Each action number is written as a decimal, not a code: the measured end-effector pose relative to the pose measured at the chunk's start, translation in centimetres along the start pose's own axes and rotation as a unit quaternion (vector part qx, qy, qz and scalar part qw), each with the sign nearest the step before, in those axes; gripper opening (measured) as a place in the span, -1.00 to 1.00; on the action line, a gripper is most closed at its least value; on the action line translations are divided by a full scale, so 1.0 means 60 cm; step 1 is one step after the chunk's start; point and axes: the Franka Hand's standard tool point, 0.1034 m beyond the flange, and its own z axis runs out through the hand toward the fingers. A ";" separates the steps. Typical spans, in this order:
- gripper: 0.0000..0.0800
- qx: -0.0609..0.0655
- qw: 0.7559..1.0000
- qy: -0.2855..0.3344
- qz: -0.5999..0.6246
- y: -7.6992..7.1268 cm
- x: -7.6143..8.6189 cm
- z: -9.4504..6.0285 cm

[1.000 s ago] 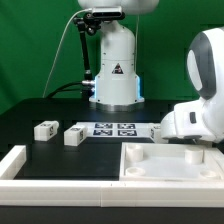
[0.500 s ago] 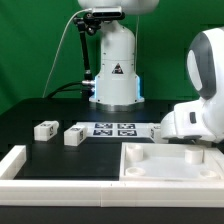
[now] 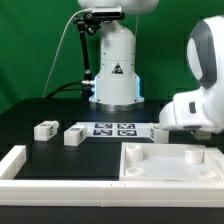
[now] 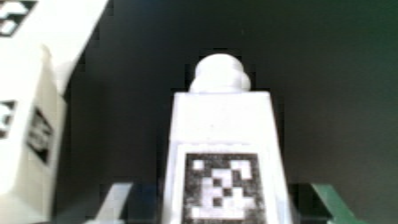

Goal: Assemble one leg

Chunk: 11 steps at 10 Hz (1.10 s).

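Tray [image 3: 150, 170], lower right, holds a small white stub [image 3: 193, 155]. Arm [image 3: 198, 100] hangs over its right side; gripper [image 4: 222, 205] fingers [image 4: 118, 200] with the leg [image 4: 221, 130] between them, whether gripped or not is unclear.

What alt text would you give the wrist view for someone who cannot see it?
A white square-section leg with a black-and-white tag and a rounded tip fills the centre over the dark table. The fingers of the pincer flank it; whether they grip it is unclear. Another white tagged part shows beside it.
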 end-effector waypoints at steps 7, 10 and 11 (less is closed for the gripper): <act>-0.27 0.015 0.982 0.191 0.002 -0.004 -0.008 -0.075; -0.27 0.023 0.936 0.352 -0.016 0.048 -0.002 -0.103; -0.27 0.022 0.919 0.394 -0.016 0.065 -0.014 -0.117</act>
